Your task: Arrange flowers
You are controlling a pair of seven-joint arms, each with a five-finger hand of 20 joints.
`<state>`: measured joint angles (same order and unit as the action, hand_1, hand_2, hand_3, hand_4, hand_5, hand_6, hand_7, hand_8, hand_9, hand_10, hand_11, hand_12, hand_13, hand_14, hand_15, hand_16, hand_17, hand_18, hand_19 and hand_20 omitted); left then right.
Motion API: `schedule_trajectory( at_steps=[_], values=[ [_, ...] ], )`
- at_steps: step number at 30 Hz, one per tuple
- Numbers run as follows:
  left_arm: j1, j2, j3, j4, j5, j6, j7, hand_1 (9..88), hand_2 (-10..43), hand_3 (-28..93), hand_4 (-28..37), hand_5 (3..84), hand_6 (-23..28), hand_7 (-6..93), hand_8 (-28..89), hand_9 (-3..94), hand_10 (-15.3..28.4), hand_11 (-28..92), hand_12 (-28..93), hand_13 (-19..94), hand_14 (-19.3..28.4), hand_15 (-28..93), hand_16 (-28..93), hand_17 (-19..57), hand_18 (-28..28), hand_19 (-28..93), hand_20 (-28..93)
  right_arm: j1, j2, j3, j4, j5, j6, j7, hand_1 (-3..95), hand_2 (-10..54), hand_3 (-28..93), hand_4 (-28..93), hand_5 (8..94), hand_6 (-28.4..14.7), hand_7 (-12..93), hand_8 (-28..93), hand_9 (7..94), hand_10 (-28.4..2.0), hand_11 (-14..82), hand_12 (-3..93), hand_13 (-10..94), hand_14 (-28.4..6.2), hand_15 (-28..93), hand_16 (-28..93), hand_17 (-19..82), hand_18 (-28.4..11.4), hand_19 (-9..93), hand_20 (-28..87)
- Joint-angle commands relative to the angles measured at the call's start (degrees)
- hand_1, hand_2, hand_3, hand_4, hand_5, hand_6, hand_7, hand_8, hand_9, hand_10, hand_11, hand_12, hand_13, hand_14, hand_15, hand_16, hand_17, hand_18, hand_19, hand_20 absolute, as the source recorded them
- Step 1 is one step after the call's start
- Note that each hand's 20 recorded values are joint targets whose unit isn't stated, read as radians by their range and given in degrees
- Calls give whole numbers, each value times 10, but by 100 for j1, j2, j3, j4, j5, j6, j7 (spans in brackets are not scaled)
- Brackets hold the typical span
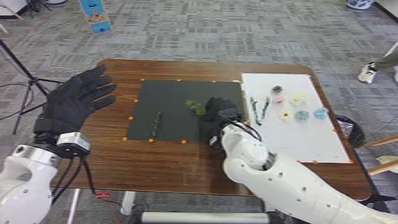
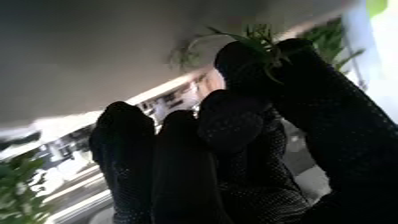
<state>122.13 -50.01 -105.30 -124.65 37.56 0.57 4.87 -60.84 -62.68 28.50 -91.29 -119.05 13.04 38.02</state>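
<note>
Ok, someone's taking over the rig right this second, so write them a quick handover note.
Left hand: open, raised off the left side of the black rectangular mat.
Right hand: over the mat, fingers pinching a leafy green sprig.
Done: one thin dark green stem lies on the mat's left part.
Left: release the sprig; then, probably, arrange what lies on the white rectangular sheet: long dark stems and small round pink, yellow and blue flower heads.
</note>
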Motion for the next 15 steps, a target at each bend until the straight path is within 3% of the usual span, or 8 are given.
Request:
schedule_trajectory(
  at_steps=[1, 15],
  values=[
    [-38, 57, 72, 8, -33, -61, 6, 233, -45, 708, -283, 306, 27, 205, -98, 293, 127, 247, 179, 241, 148, 290, 9, -93, 226, 451, 88, 153, -336, -258, 38, 41, -276, 36, 413, -74, 801, -101, 697, -4, 569, 244, 807, -97, 637, 448, 839, -39, 884, 411, 563, -207, 932, 746],
    [-286, 230, 256, 58, -36, -128, -13, 233, -45, 707, -283, 307, 28, 202, -97, 292, 127, 246, 179, 241, 148, 290, 9, -92, 227, 452, 88, 48, -608, -233, -13, 7, -545, 109, 395, -60, 786, -107, 727, 7, 545, 212, 828, -97, 622, 440, 849, -40, 875, 407, 573, -209, 932, 740]
  ],
)
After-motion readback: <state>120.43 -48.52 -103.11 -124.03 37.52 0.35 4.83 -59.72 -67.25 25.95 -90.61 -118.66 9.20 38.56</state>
